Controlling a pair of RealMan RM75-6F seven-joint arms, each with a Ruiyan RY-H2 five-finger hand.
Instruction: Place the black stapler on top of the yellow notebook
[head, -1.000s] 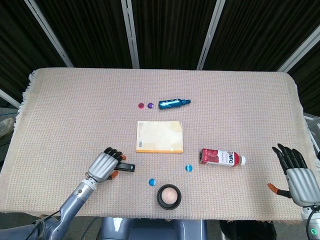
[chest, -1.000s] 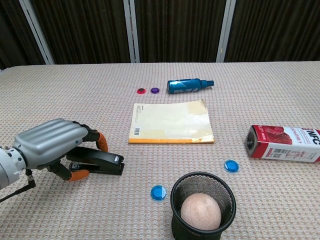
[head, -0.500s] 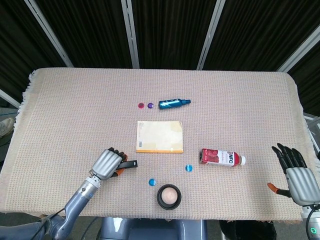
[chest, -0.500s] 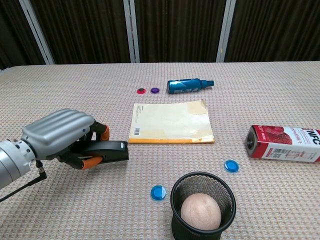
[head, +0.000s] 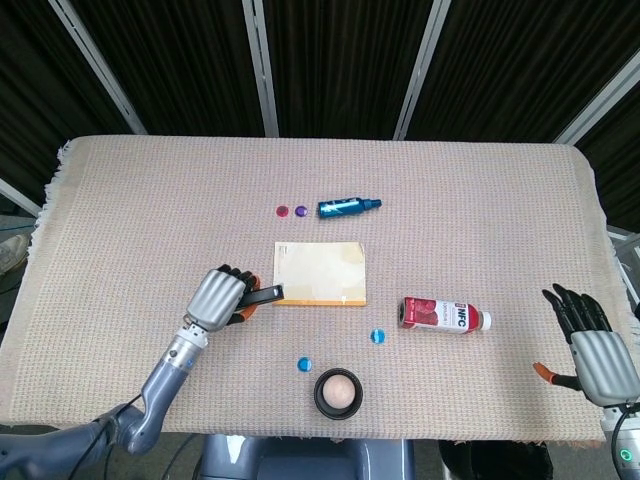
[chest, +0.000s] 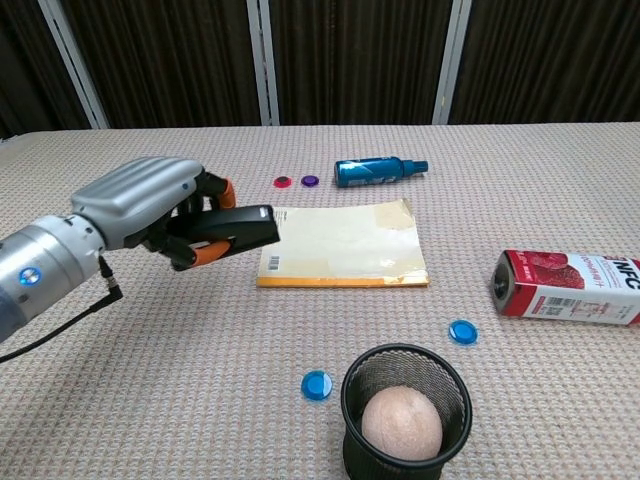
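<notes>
My left hand (head: 220, 296) (chest: 152, 209) grips the black stapler (head: 262, 294) (chest: 238, 226) and holds it lifted off the cloth. The stapler's free end points right and reaches over the left edge of the yellow notebook (head: 322, 272) (chest: 345, 243). That notebook lies flat at the table's middle. My right hand (head: 590, 352) hangs open off the table's front right corner, holding nothing, and shows only in the head view.
A blue spray bottle (head: 348, 207) and two small discs (head: 291, 211) lie behind the notebook. A red drink bottle (head: 443, 315) lies to its right. Blue caps (head: 378, 336) (head: 304, 365) and a black mesh cup holding a ball (head: 338, 393) sit in front.
My left hand has lifted the stapler off the cloth and carried it back and to the right, up to the notebook's left edge. The right hand has stayed put.
</notes>
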